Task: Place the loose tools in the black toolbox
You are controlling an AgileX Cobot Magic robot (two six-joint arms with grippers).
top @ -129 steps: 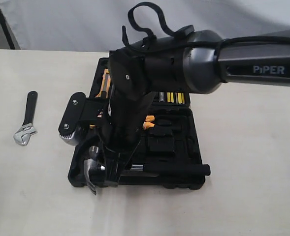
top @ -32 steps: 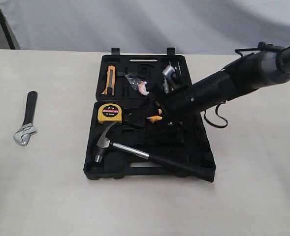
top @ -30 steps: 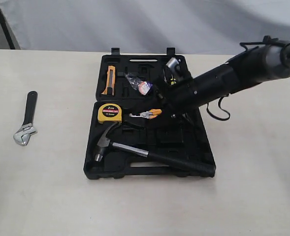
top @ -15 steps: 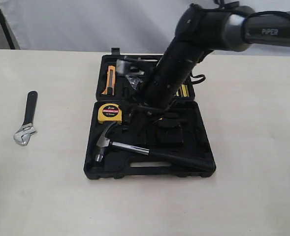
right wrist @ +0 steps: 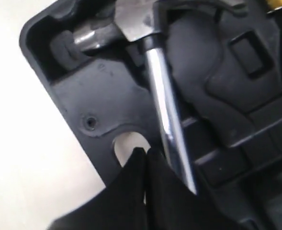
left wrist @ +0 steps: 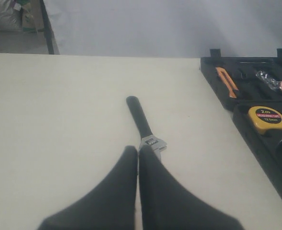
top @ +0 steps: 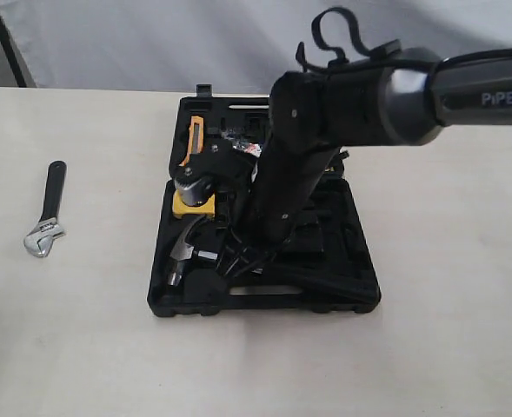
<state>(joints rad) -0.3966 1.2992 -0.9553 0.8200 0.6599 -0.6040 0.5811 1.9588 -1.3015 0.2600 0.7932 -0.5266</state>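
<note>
The black toolbox lies open on the table. The claw hammer rests across its near half, steel shaft slanting over the recesses. My right gripper is shut and empty, its tips over the slot handle just beside the shaft; from outside it hangs low over the hammer. The adjustable wrench lies alone on the table, left of the box. My left gripper is shut and empty, hovering high above the table, short of the wrench. The tape roll sits in the near half.
A yellow tape measure and an orange-handled knife sit in the toolbox. The right arm spans the box from the right. A white backdrop stands behind the table.
The right arm has shifted slightly over the near half of the box, and its gripper has shut beside the hammer. The hammer and the wrench lie where they were.
</note>
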